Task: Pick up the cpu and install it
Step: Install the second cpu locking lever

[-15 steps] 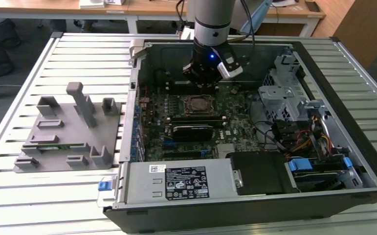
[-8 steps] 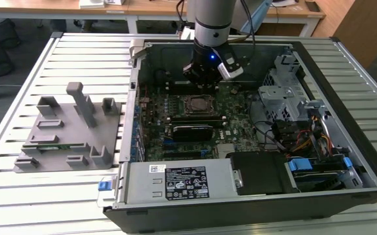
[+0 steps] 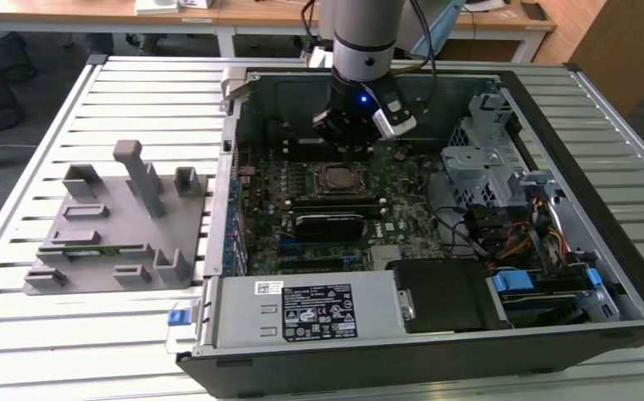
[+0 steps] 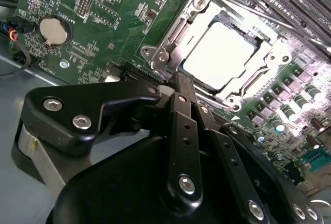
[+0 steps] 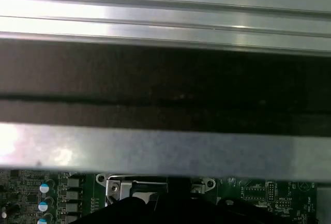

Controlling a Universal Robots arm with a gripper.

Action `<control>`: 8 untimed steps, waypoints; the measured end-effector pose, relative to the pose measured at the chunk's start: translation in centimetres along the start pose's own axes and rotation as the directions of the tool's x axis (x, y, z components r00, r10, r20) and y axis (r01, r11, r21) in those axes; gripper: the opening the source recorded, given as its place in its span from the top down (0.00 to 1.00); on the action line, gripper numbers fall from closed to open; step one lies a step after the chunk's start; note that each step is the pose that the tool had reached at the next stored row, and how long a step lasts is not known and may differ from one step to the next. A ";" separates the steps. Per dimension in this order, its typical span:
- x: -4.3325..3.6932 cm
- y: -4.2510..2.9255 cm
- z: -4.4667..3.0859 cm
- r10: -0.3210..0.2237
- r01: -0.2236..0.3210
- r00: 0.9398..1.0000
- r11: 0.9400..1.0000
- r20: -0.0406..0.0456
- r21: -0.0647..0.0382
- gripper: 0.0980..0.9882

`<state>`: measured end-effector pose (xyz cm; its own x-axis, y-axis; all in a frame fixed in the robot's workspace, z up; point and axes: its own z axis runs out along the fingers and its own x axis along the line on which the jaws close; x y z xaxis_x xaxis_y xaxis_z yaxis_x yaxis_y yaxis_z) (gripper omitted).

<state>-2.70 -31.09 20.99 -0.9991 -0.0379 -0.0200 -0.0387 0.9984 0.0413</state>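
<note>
In the second wrist view the cpu [image 4: 220,53], a flat square with a bright silvery top, lies inside the metal socket frame [image 4: 165,43] on the green motherboard. My gripper [image 4: 179,81] hovers just off the frame's near edge, its black fingers [image 4: 183,131] pressed together with nothing between them. In the exterior view the gripper [image 3: 344,149] hangs inside the open computer case, just above the far side of the socket [image 3: 337,177]. The first wrist view catches a strip of the socket frame [image 5: 135,187] below the case wall.
The open case [image 3: 589,109] stands on a slatted metal table [image 3: 132,92]. A grey holder block [image 3: 121,221] with a green memory stick [image 3: 93,248] sits at the exterior view's left. Drive cages and cables [image 3: 500,209] crowd the case's right; the power supply [image 3: 322,313] lies at the front.
</note>
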 end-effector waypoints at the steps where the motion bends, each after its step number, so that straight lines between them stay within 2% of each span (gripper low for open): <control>1: 0.00 -0.08 0.00 0.000 0.000 1.000 1.000 0.000 0.000 0.99; 8: 0.02 -0.88 -0.03 0.000 0.000 1.000 1.000 0.000 0.000 0.99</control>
<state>-2.68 -31.97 20.99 -0.9991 -0.0379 -0.0200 -0.0387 0.9984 0.0413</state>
